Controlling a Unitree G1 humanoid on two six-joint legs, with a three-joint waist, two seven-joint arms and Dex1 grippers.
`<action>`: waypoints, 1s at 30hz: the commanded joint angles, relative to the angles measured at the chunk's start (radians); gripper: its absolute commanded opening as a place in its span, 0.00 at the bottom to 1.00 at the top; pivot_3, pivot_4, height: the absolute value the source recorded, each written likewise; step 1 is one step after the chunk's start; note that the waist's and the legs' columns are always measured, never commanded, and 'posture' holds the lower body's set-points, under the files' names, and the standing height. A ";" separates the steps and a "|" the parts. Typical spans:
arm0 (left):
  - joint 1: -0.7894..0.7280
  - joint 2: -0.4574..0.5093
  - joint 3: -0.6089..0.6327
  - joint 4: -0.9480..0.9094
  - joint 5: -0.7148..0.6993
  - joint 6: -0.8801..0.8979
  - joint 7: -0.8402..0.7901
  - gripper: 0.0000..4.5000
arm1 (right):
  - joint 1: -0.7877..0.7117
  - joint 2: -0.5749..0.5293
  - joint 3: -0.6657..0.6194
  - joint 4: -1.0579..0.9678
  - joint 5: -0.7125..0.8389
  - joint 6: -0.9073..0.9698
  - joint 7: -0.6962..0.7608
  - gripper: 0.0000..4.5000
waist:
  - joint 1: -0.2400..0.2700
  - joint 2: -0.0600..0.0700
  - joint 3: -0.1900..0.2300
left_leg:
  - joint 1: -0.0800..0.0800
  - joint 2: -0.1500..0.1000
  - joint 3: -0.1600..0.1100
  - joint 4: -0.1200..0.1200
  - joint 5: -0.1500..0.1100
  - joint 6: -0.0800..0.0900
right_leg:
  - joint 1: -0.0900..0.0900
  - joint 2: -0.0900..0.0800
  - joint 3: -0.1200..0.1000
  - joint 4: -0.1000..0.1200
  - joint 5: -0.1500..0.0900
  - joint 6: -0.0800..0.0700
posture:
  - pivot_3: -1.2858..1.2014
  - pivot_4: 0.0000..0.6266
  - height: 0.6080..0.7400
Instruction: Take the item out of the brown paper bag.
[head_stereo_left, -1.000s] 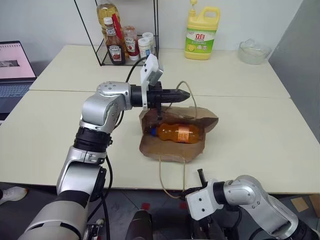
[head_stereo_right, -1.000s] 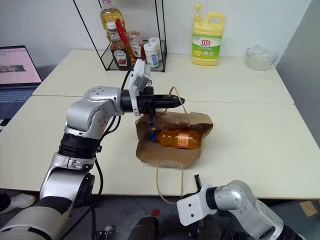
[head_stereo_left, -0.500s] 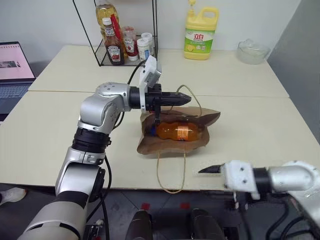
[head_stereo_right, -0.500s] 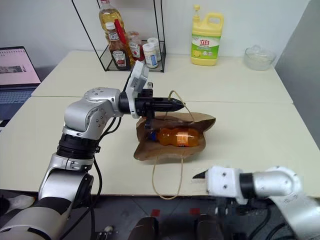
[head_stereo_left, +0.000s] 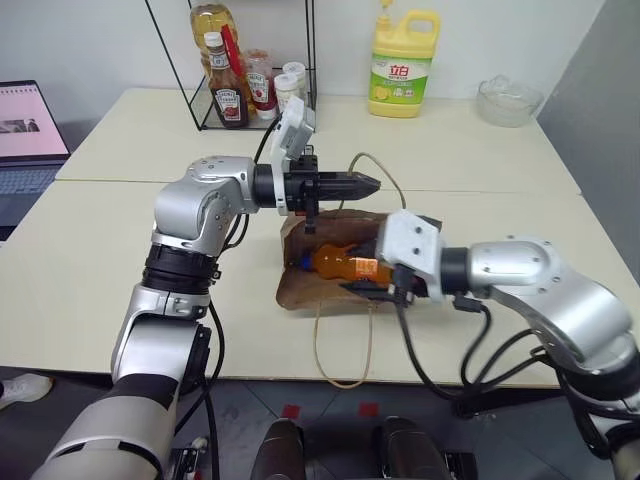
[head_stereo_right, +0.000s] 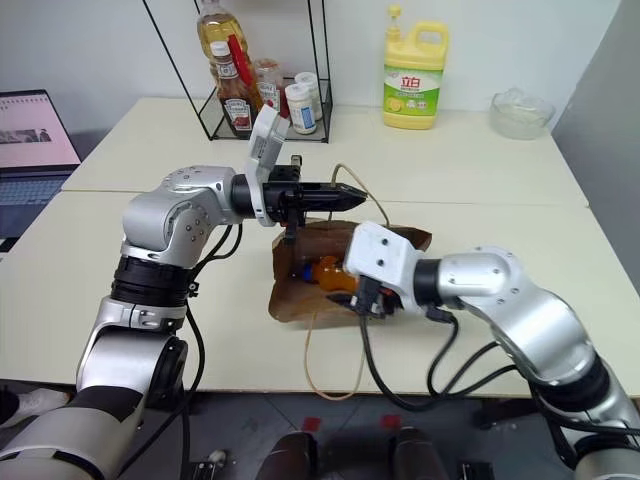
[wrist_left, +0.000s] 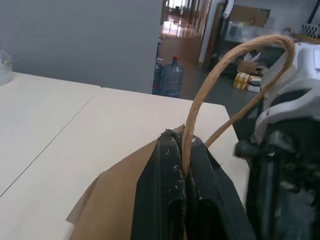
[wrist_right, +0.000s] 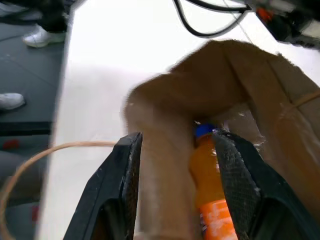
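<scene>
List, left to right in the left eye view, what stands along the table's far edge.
Ketchup bottle → white shaker jars → yellow detergent jug → clear glass bowl.

bags: 1 brown paper bag (head_stereo_left: 300, 285) | items: 1 small orange bottle (head_stereo_left: 345, 264) | detergent jugs: 1 (head_stereo_left: 403, 62)

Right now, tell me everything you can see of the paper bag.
The paper bag is plain brown creased kraft, standing upright on the cream table, mouth held open. The left gripper is shut on one tan cord handle, lifting the upper edge. The other handle hangs over the table's front edge. An orange bottle with a blue cap lies inside. The right gripper is open at the mouth, its fingers pointing in toward the bottle.
</scene>
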 joint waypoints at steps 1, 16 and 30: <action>-0.036 0.015 0.035 -0.030 -0.041 0.024 -0.019 0.00 | -0.045 0.021 0.049 0.025 -0.054 -0.008 -0.046 0.51 | 0.000 0.000 0.000 | 0.000 0.000 0.000 0.000 0.000 0.000 | 0.000 0.000 0.000 0.000 0.000 0.000 | 0.52 0.24 1.00; -0.025 0.010 0.028 -0.067 -0.051 0.025 -0.030 0.00 | -0.155 0.064 0.402 0.216 -0.398 -0.020 -0.131 0.99 | -0.001 0.000 0.000 | 0.000 0.000 0.000 0.000 0.000 0.000 | -0.001 0.000 0.000 0.000 0.000 0.000 | 0.52 0.24 1.00; -0.012 -0.016 0.030 -0.072 -0.047 0.004 -0.024 0.00 | -0.291 0.094 0.589 0.449 -0.644 -0.142 0.049 0.99 | -0.001 0.000 0.000 | -0.001 0.000 0.000 0.000 0.000 0.000 | -0.002 0.000 0.000 0.000 0.000 0.000 | 0.52 0.24 1.00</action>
